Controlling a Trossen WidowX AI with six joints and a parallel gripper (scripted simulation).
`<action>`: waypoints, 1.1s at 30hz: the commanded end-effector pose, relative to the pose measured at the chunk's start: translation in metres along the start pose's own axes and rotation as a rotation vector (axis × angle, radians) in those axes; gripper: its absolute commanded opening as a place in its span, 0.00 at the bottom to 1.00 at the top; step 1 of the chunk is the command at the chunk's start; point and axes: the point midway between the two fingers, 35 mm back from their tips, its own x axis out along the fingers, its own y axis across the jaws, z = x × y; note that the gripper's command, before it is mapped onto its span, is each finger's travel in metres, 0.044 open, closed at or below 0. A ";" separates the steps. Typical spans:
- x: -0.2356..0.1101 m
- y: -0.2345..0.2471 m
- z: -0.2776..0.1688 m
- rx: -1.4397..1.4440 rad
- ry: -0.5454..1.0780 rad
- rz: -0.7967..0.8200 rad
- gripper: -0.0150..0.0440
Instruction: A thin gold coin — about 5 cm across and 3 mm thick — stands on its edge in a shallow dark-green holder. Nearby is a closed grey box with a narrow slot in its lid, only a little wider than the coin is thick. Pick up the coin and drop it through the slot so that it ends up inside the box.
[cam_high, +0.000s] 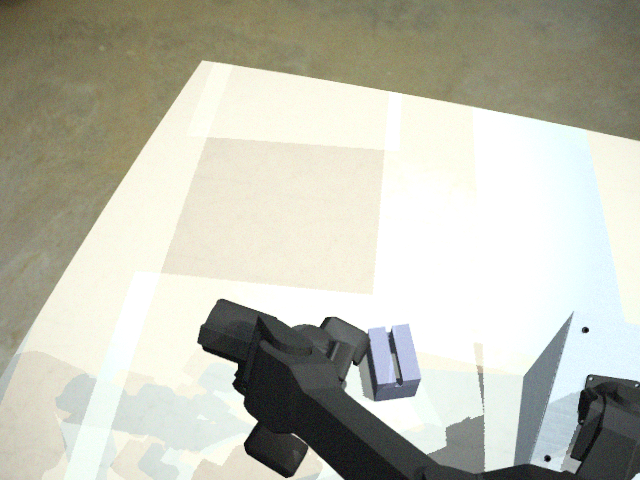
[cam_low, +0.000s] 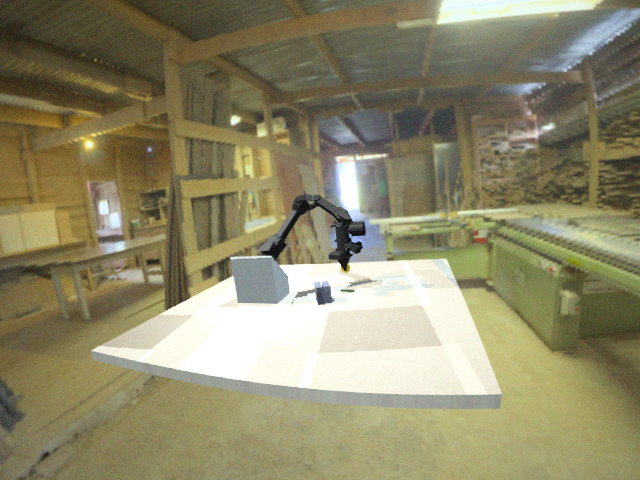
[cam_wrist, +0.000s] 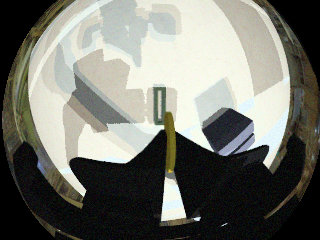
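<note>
My gripper is shut on the thin gold coin, which shows edge-on and upright between the fingers in the wrist view. It holds the coin in the air above the table. The empty dark-green holder lies on the table below and just ahead of the coin. The grey box stands apart from the gripper, with its narrow slot running along the lid. In the top view the arm's wrist hides the fingers, the coin and the holder.
A tall pale grey wedge block stands at the arm's base, beside the box. The patchwork table ends in open edges on all sides, with a workshop floor below.
</note>
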 end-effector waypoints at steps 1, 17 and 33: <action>-0.006 0.002 0.000 0.014 -0.004 0.002 0.25; -0.006 0.001 0.006 0.558 -0.003 0.003 0.25; -0.006 0.001 0.010 0.919 -0.003 0.004 0.25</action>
